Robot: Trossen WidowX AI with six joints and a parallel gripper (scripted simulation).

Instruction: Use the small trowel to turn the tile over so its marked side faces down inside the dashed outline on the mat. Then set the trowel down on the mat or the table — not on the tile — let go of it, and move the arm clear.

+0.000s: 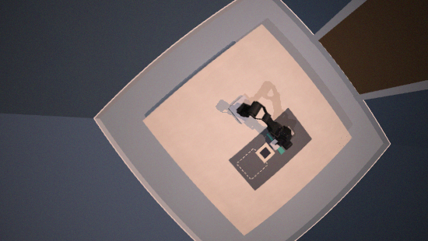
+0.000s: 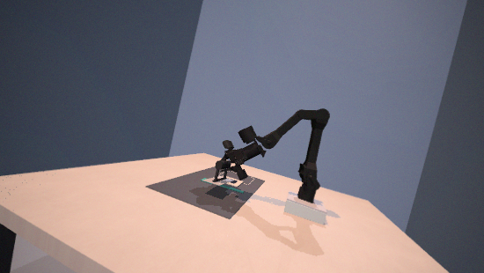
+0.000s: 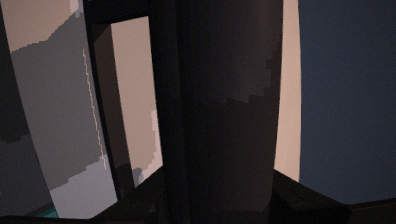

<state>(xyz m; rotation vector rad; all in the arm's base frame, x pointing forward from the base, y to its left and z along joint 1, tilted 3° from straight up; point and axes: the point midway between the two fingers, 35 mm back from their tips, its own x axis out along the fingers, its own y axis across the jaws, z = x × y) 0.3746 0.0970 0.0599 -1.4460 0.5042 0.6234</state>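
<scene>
The tile (image 1: 264,153), a white frame around a dark square, lies flat on the dark grey mat (image 1: 268,176) (image 2: 176,187) (image 3: 60,100) with that marked side up. It overlaps the near corner of the dashed outline (image 1: 244,169) (image 3: 92,110). My gripper (image 1: 283,144) (image 2: 222,173) is low over the mat just beside the tile and is open around the teal trowel (image 1: 279,151) (image 2: 224,187). The trowel's blade lies along the mat by the tile. In the wrist view a dark finger fills the middle, and only a teal corner of the trowel (image 3: 48,212) shows at the lower left.
The mat lies on a pale wooden table (image 1: 194,128) (image 2: 110,211). The arm's base stands on a light plate (image 1: 236,110) (image 2: 305,210) beyond the mat. The arm reaches from there over the mat's far edge.
</scene>
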